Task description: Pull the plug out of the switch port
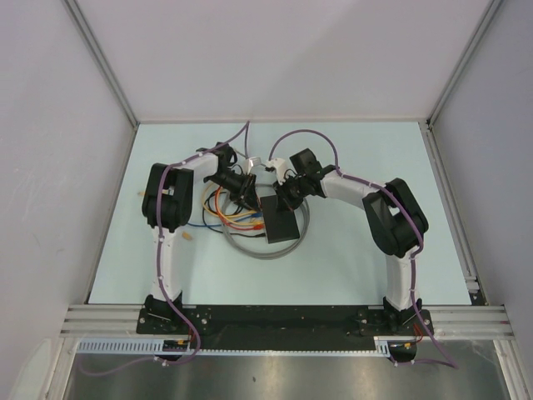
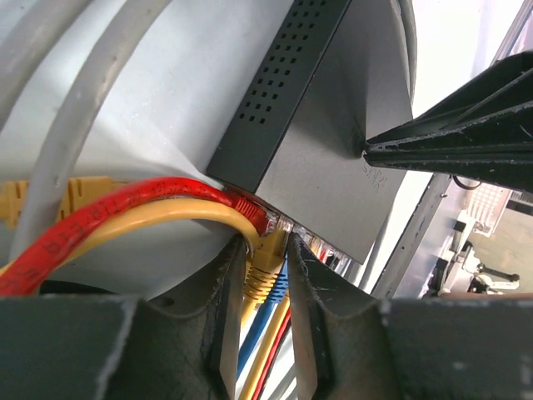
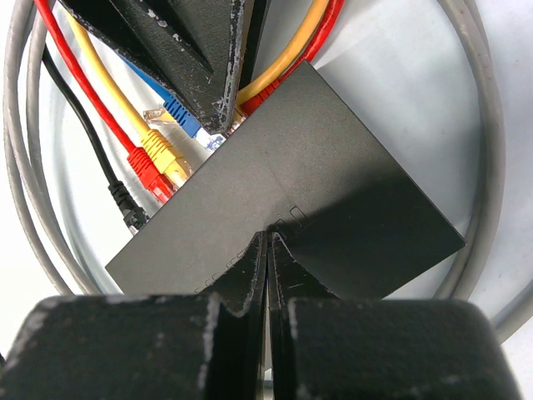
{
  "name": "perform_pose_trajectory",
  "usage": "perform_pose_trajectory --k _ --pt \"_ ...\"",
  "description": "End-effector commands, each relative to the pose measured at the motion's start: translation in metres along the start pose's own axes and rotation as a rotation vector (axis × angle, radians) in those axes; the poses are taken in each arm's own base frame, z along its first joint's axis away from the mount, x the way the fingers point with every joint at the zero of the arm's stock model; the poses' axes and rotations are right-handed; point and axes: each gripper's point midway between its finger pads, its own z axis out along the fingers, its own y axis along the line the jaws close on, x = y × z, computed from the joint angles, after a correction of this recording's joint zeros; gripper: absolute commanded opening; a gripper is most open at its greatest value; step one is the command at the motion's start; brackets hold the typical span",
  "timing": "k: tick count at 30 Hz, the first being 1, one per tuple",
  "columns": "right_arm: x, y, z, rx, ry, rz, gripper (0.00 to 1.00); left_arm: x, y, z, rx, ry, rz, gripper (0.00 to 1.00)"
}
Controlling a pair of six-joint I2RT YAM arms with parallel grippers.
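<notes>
The left gripper (image 2: 265, 250) has its jaws closed on the yellow plug (image 2: 263, 279), which sits in a port of the switch (image 2: 333, 167). The switch lies flat mid-table (image 1: 358, 267), inside a loop of grey cable (image 3: 487, 125). The right gripper (image 3: 268, 240) has its jaws pressed together, with the tips resting on the switch top.

Robotics lab cell, this one. Plain pale wall panels (image 1: 275, 50) box in the space beyond and to both sides of the jaws, with aluminium frame posts (image 1: 100, 62) in the corners. Nearer than the jaws, the left arm (image 1: 166, 242) and right arm (image 1: 393, 229) sit bolted to a black base plate (image 1: 283, 317), a slotted cable duct (image 1: 275, 353) alongside. Under the jaws: a switch (image 1: 281, 225) and coloured patch cables (image 1: 233, 218) on a bare pale tabletop (image 1: 366, 267).
</notes>
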Motion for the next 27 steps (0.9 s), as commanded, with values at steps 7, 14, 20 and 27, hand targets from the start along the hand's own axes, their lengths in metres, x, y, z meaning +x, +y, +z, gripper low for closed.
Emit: perform_pose_trajectory --k 7,14,20,27 --pt "0.060 0.001 0.007 0.038 0.193 0.042 0.00 -0.008 -0.013 0.012 0.087 -0.006 -0.023 0.36" --pt "0.060 0.003 0.007 0.039 0.196 0.029 0.00 -0.008 -0.004 0.017 0.042 0.003 -0.046 0.26" --pt "0.060 0.006 0.009 0.038 0.202 0.013 0.00 -0.007 -0.001 0.019 -0.023 0.016 -0.032 0.00" --pt "0.061 0.007 0.010 0.037 0.207 0.007 0.00 -0.003 0.019 0.012 -0.240 0.046 0.017 0.00"
